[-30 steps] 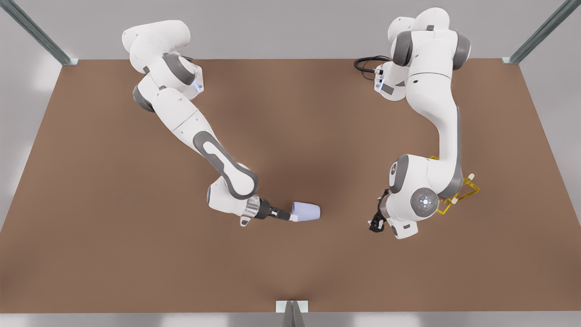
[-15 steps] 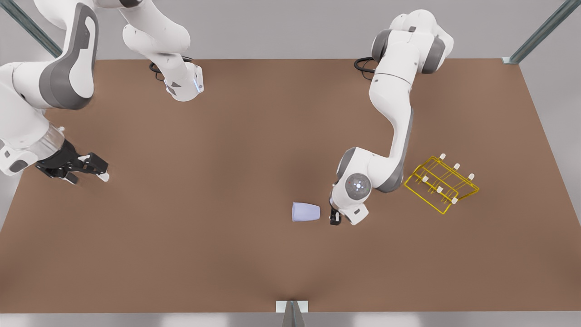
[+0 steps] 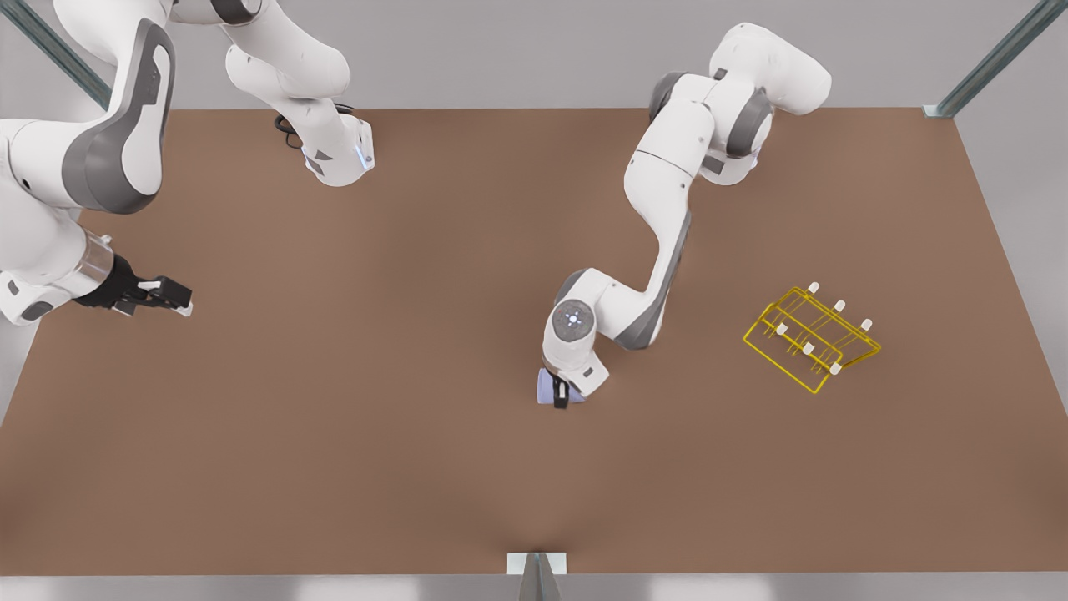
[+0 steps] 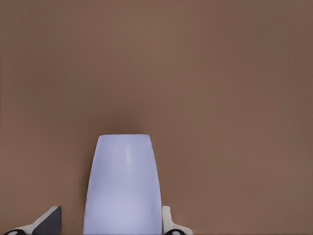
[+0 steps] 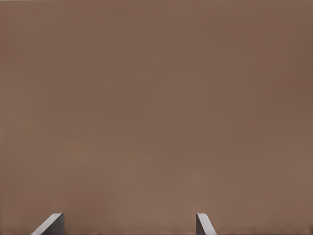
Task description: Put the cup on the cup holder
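Observation:
The pale lavender cup (image 3: 545,386) lies on its side on the brown table (image 3: 375,459), near the middle front. My left gripper (image 3: 561,396) hangs right over it, pointing down. In the left wrist view the cup (image 4: 124,186) lies between the open fingers of the left gripper (image 4: 108,223); one fingertip (image 4: 167,220) is at the cup's side and the other stands a little off it. The yellow wire cup holder (image 3: 811,338) with white-tipped pegs stands at the front view's right, apart from the cup. My right gripper (image 3: 171,296) waits open at the front view's far left, over bare table (image 5: 146,98).
Both arm bases stand at the table's far edge, each with a black cable (image 3: 288,133) beside it. Metal frame posts (image 3: 993,63) rise at the back corners, and a bracket (image 3: 536,566) sits at the front edge.
The right arm let go of the cup's mouth end and swung off to the front view's far left. The left arm moved from the cup holder to over the cup, which has not moved.

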